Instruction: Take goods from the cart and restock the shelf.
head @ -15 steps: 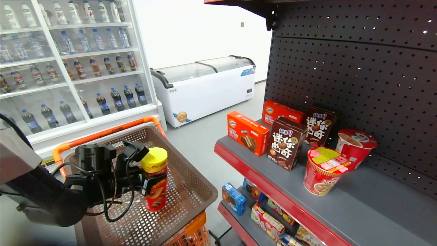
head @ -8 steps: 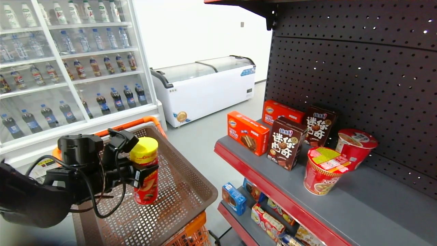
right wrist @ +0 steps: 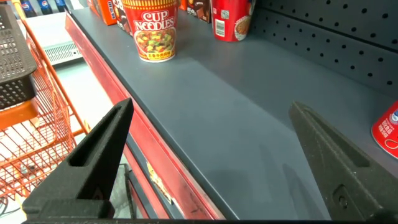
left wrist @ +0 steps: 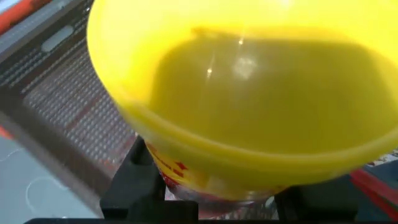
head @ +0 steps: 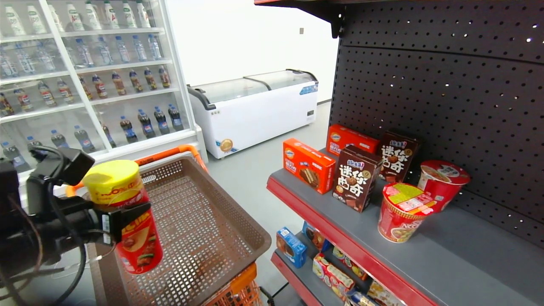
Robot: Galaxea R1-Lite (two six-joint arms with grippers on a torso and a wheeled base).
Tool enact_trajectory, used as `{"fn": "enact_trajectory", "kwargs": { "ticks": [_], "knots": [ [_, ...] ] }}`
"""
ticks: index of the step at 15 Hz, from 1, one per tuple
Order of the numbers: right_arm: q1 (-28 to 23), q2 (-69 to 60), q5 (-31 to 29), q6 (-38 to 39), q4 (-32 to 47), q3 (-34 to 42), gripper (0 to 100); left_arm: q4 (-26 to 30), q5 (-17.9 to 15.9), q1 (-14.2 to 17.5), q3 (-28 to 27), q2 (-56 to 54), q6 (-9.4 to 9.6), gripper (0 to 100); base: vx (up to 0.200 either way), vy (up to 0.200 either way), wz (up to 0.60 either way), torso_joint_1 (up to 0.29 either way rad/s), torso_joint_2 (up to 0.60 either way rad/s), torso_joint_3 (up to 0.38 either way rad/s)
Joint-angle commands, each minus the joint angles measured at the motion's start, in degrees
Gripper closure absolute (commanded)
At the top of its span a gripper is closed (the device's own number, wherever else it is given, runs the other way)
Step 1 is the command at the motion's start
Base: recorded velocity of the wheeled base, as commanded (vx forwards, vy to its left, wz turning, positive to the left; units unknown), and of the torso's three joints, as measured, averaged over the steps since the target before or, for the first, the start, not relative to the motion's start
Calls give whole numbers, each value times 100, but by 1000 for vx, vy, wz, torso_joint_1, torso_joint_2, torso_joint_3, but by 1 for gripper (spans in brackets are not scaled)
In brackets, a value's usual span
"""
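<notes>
The left gripper is clamping the red canister just under its yellow lid, holding it upright over the left side of the cart's brown basket. On the right, the right gripper is hanging with its fingers spread wide and nothing between them, above the grey shelf. A noodle cup is standing farther along that shelf.

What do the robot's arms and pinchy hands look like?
They are mostly black. The left gripper has a chunky, boxy body with thin black cables looping around it and a small square block on top. The right gripper has two flat, wedge-shaped fingers with a rough matte surface. I can see a small pale label on the left gripper.
</notes>
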Motion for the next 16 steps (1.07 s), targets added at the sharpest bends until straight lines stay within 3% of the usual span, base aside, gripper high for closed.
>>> {"fn": "enact_trajectory", "kwargs": {
  "ticks": [1,3,6,7,10,13,16],
  "knots": [
    [1,0,1,-2,-1,0,0,921,471,-25,264,-1657,-10,100,0,0,0,0,0,0],
    [1,0,1,7,-1,0,0,1027,805,-42,510,-2087,-45,100,0,0,0,0,0,0],
    [1,0,1,7,-1,0,0,1036,981,11,1082,-2773,-27,100,0,0,0,0,0,0],
    [1,0,1,7,-1,0,0,1036,1025,397,1345,-3063,34,100,0,0,0,0,0,0],
    [1,0,1,-2,-1,0,0,1044,1042,643,1503,-3529,52,100,0,0,0,0,0,0],
    [1,0,1,7,-1,0,0,1080,946,582,1556,-3977,60,100,0,0,0,0,0,0],
    [1,9,1,-2,-1,0,0,1607,603,432,1495,-4592,52,100,0,0,0,0,0,0]
  ]
}}
